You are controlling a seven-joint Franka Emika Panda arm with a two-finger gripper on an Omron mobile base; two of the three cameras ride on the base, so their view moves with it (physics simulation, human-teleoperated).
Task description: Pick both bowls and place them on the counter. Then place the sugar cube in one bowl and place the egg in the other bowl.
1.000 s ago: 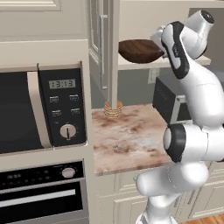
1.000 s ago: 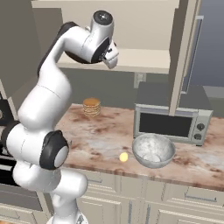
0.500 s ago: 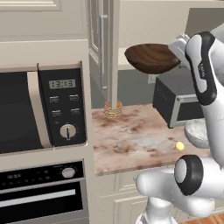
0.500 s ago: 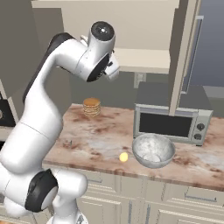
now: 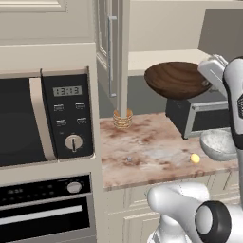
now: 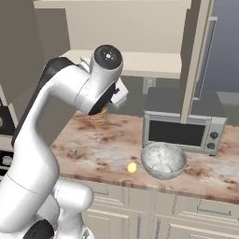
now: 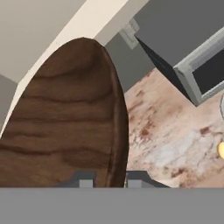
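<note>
Setting: rendered domestic kitchen.
A marbled pinkish stone counter (image 5: 142, 152) runs over cream cabinet doors (image 6: 196, 219), below the jaws. A built-in microwave (image 5: 45, 116) sits above an oven (image 5: 47, 209) off to one side; a toaster oven (image 6: 179, 128) stands on the counter under a cream shelf (image 6: 149, 63).

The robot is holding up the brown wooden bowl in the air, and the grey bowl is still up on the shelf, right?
Not quite. The end effector does hold the brown wooden bowl up in the air, but the grey bowl is not on the shelf. The right base view shows it sitting on the counter, in front of the toaster oven and near the egg.
</note>
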